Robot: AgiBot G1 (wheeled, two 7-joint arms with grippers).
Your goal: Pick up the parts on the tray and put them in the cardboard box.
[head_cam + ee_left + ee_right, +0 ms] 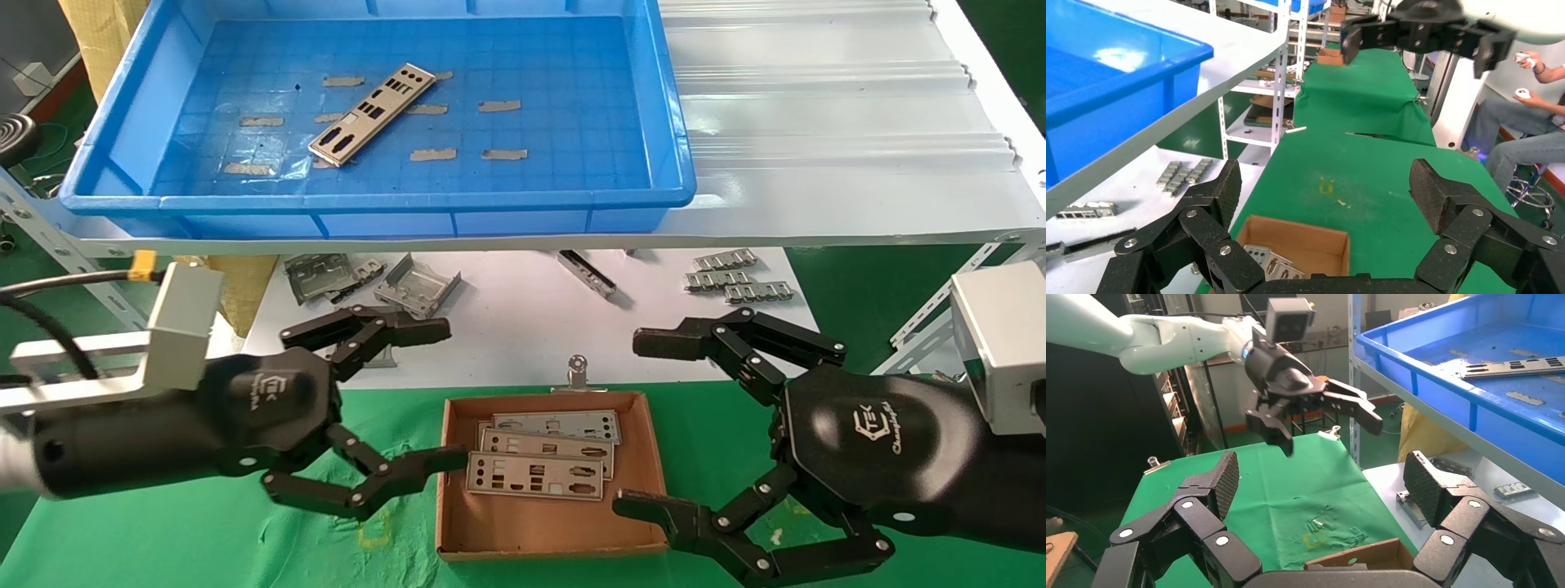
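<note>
Silver-grey: one part (372,113) lies in the tray (670,122); three parts (535,476) stack in the cardboard box (458,535), so I hold the left end effector (441,396) and right end effector (641,425) spread, empty, flanking it.

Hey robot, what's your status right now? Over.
Left gripper and right gripper open, empty, flanking cardboard box. Three parts boxed; one part left in tray. Nothing in the way.

One part (372,113) lies in the tray (663,114); three parts (541,457) lie in the cardboard box (539,541) nearer, below it.
</note>
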